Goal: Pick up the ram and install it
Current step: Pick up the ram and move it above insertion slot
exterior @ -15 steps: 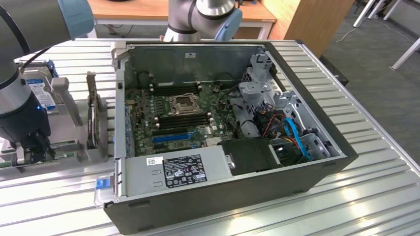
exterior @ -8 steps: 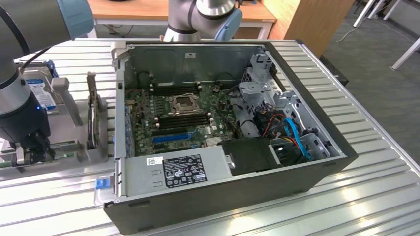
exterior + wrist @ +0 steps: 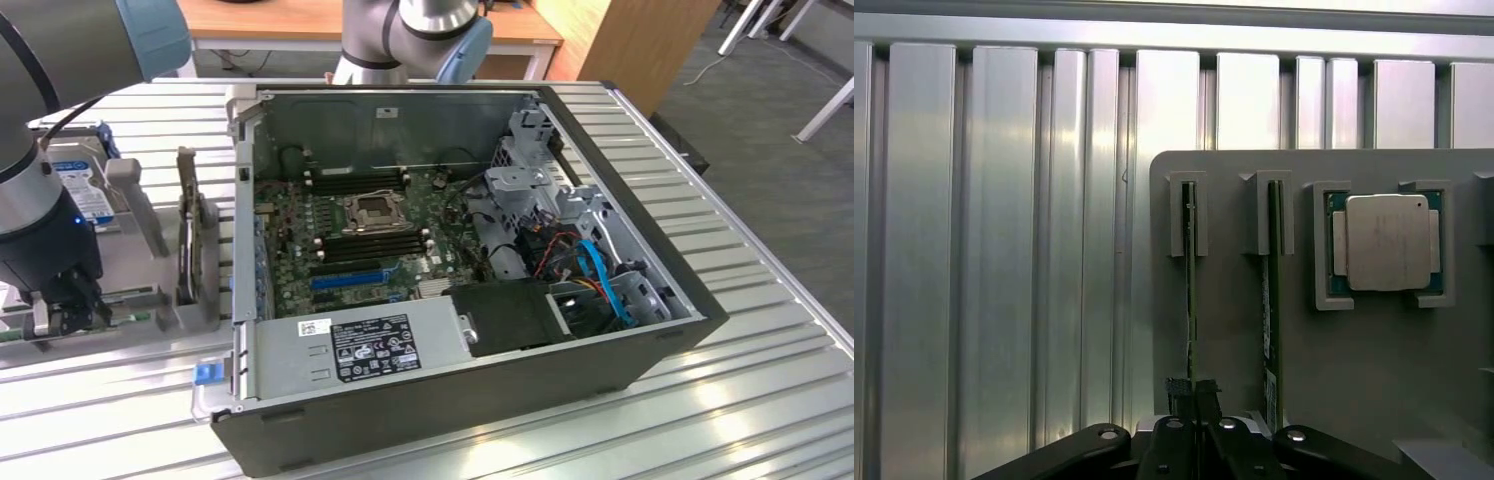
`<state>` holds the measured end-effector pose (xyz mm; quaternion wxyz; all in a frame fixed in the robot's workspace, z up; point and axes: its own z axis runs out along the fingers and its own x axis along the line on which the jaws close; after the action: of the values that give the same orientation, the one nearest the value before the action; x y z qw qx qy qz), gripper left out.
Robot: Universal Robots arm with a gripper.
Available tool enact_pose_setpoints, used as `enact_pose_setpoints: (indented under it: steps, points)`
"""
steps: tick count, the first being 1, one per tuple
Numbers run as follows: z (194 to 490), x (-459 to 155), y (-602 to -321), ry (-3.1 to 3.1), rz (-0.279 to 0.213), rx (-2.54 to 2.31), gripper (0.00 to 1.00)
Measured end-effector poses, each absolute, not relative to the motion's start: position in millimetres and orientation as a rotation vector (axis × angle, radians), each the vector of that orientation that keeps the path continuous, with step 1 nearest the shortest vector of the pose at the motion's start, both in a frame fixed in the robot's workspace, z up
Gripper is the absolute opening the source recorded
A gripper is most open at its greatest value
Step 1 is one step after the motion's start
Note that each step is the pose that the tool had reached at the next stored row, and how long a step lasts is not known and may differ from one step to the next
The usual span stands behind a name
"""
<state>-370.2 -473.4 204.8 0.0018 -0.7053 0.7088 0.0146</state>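
Pincer clamped on ram | wrist view: processor | exterior view: computer case

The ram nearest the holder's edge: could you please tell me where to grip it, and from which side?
Pinch its two flat faces at the upper edge, coming straight down: the ram stands on edge in the holder, so that edge is exposed, and the neighbouring stick leaves finger room. The tool is shut on the ram this way.
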Motion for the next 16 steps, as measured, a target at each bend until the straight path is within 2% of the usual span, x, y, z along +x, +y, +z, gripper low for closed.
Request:
enact_pose_setpoints:
  steps: [16]
  points:
    - [204.8, -370.2, -473.4, 2.180, 0.046, -2.257, 0.12]
